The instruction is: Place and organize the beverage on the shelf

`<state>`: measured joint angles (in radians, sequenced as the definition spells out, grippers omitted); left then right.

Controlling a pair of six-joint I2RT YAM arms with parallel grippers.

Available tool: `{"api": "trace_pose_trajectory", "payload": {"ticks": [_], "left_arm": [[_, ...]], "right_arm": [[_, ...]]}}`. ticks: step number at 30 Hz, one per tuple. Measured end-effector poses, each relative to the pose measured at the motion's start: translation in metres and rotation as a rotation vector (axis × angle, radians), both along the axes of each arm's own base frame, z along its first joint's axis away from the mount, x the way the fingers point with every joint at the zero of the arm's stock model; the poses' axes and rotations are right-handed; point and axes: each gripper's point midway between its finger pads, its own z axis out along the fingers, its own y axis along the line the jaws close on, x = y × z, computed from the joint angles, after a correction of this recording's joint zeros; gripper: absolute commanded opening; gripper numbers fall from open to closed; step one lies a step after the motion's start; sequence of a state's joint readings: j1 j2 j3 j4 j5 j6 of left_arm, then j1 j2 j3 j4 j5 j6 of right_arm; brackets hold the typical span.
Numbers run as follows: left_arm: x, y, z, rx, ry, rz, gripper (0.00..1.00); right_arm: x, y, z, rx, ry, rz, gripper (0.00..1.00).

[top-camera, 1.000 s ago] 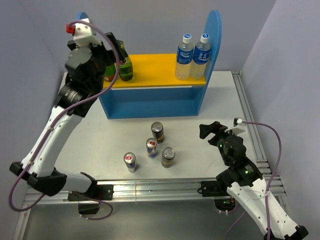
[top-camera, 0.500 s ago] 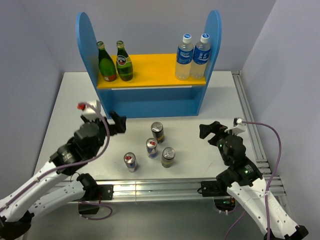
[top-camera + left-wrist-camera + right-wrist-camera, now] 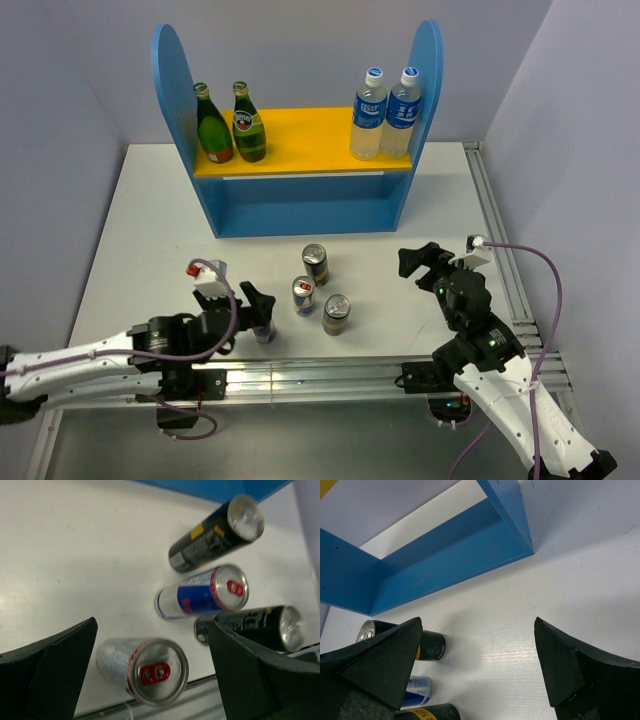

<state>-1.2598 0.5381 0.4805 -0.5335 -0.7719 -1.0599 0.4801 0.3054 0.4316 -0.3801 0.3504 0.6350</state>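
Note:
The blue shelf holds two dark-green bottles on the left of its yellow-orange board. Two dark brown-gold cans and two blue-and-silver cans stand on the table before it. My left gripper is open, low over the near-left blue-and-silver can, which stands just beyond its fingertips untouched. The other cans show beyond it in the left wrist view. My right gripper is open and empty, right of the cans; it sees two dark cans and part of a blue-and-silver one.
Two clear water bottles with blue labels stand at the right end of the upper board. The shelf's lower level shows blue and bare. A metal rail runs along the table's near edge.
My left arm left the green bottles on the shelf's upper board, swung down and toward me, and its open gripper is now nearing the near-left can. The right arm has not moved.

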Motion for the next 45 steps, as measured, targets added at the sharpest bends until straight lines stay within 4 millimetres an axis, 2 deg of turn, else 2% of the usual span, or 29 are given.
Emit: {"api": "trace_pose_trajectory", "payload": {"ticks": [5,9,14,21,23,27,30,31,33,34,35,37,38,39,40,45], "left_arm": [[-0.040,-0.022,-0.022,0.101,0.063,-0.008,0.99],[-0.060,-0.021,-0.032,0.278,0.024,0.014,0.99],[-0.056,-0.001,-0.046,0.429,-0.033,0.074,0.99],[-0.045,0.015,-0.058,0.496,-0.116,0.100,0.99],[-0.043,0.014,-0.062,0.473,-0.120,0.109,0.99],[-0.035,-0.002,-0.074,0.321,-0.085,0.171,0.98],[-0.028,-0.009,-0.079,0.252,-0.078,0.198,0.93],[-0.027,-0.011,-0.081,0.240,-0.076,0.203,0.90],[-0.023,-0.014,-0.082,0.222,-0.077,0.215,0.75],[-0.020,-0.015,-0.083,0.217,-0.079,0.223,0.64],[-0.018,-0.015,-0.084,0.213,-0.084,0.232,0.47],[-0.011,-0.015,-0.083,0.204,-0.106,0.254,0.29],[-0.008,-0.014,-0.083,0.206,-0.116,0.266,0.13],[-0.004,-0.014,-0.083,0.205,-0.123,0.279,0.06],[-0.002,-0.013,-0.083,0.203,-0.128,0.293,0.00],[0.014,-0.005,-0.082,0.227,-0.151,0.354,0.00]], "right_arm": [[0.000,0.000,0.000,0.001,-0.002,0.001,1.00],[0.000,0.001,0.001,0.004,-0.006,0.003,1.00],[0.000,0.001,0.001,0.004,-0.005,0.005,1.00],[0.000,0.003,-0.002,0.007,-0.004,0.018,1.00],[0.000,0.004,-0.002,0.007,-0.004,0.019,1.00],[0.000,0.004,-0.002,0.008,-0.004,0.019,1.00],[0.000,0.004,-0.002,0.008,-0.004,0.022,1.00],[0.000,0.004,-0.002,0.008,-0.005,0.022,1.00],[0.000,0.004,-0.002,0.008,-0.005,0.022,1.00],[0.000,0.004,-0.001,0.009,-0.006,0.022,1.00],[0.000,0.004,-0.001,0.009,-0.007,0.022,1.00],[0.000,0.004,0.000,0.008,-0.010,0.023,1.00],[0.000,0.004,0.000,0.008,-0.010,0.023,1.00],[0.000,0.005,0.000,0.008,-0.010,0.024,1.00],[0.000,0.005,0.000,0.009,-0.010,0.026,1.00],[0.000,0.006,0.000,0.010,-0.010,0.030,1.00]]}}
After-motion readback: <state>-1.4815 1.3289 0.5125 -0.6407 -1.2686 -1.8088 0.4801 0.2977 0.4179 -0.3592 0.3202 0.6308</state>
